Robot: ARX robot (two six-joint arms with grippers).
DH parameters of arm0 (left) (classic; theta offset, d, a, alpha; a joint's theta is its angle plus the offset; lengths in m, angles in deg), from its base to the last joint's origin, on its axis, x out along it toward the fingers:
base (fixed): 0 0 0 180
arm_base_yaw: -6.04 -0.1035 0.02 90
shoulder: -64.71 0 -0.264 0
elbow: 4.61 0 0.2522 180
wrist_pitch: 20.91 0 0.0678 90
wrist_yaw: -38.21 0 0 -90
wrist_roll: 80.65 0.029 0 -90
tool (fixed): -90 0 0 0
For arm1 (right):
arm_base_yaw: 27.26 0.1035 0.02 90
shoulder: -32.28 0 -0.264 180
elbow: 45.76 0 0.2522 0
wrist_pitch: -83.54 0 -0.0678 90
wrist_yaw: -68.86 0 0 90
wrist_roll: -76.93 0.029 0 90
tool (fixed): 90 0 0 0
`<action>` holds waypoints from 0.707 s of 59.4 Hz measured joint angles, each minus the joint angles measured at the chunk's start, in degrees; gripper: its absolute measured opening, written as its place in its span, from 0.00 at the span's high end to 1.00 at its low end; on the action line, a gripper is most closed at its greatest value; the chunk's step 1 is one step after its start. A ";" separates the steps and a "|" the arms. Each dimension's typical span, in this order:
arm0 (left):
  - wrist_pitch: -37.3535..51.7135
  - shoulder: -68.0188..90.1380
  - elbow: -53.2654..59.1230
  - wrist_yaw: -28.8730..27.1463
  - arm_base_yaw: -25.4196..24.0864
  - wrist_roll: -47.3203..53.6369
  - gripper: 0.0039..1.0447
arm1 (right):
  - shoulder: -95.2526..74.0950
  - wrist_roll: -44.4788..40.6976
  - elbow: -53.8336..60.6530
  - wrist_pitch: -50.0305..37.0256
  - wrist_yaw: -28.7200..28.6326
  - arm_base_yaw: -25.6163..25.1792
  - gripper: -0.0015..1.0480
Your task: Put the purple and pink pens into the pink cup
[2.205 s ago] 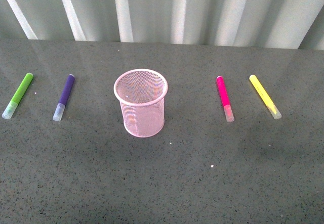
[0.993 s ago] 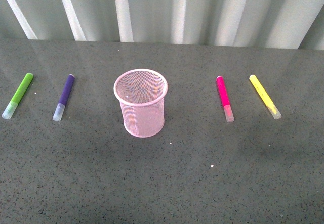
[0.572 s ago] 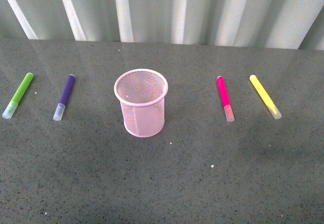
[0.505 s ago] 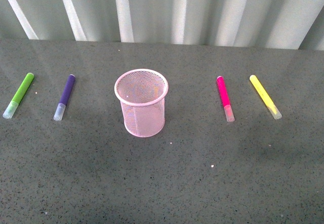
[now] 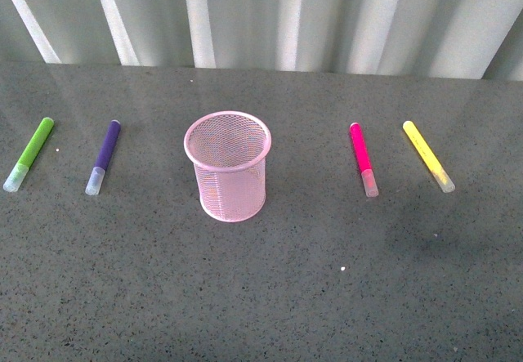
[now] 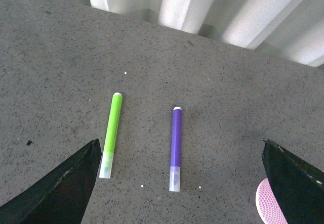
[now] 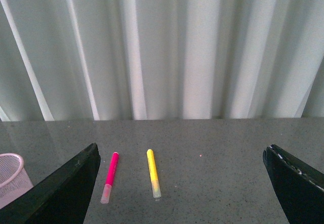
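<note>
Front view: the cup (image 5: pixel 228 166) stands upright at the middle of the table (image 5: pixel 270 288). The purple pen (image 5: pixel 103 157) lies flat to its left, between it and the green marker (image 5: pixel 28 154). The pink pen (image 5: pixel 363 158) lies flat to its right, between it and the yellow marker (image 5: pixel 427 155). All four clear caps point toward the camera. Both pens are well apart from the cup, and neither arm shows.

Left wrist view: left claw (image 6: pixel 178 143), fingers (image 6: pixel 61 183) spread wide, above the table. The purple pen (image 6: pixel 175 148) and green marker (image 6: pixel 111 134) lie parallel beyond it, untouched. The cup rim (image 6: pixel 266 209) shows at one corner.

Right wrist view: right claw (image 7: pixel 180 147), fingers (image 7: pixel 296 183) likewise wide apart. The pink pen (image 7: pixel 109 177) and yellow marker (image 7: pixel 153 172) lie side by side before the ribbed wall (image 7: pixel 167 47), with the cup (image 7: pixel 10 176) at the edge.
</note>
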 joint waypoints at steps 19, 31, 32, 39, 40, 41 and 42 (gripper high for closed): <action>-7.37 14.10 -11.30 -1.53 3.43 5.16 0.06 | 0.00 -0.02 0.00 0.00 0.00 0.00 0.07; -7.72 18.71 -13.22 -2.03 5.11 5.03 0.06 | 0.00 0.00 0.00 0.00 0.00 0.00 0.07; -7.69 19.08 -13.40 -2.10 5.31 5.03 0.06 | 0.00 0.00 0.00 0.00 0.00 0.00 0.07; -7.28 20.94 -13.57 -2.38 6.45 5.05 0.06 | 0.00 -0.02 0.00 0.00 0.02 0.00 0.07; -7.10 21.24 -13.57 -2.86 6.62 5.01 0.06 | 0.00 0.00 0.00 0.00 0.00 0.00 0.07; -7.04 21.38 -13.57 -3.04 6.75 4.98 0.06 | 0.00 0.00 0.00 0.00 0.00 0.00 0.07; -6.97 21.55 -13.57 -3.15 6.84 4.94 0.06 | 0.00 -0.02 0.00 0.00 0.00 0.00 0.07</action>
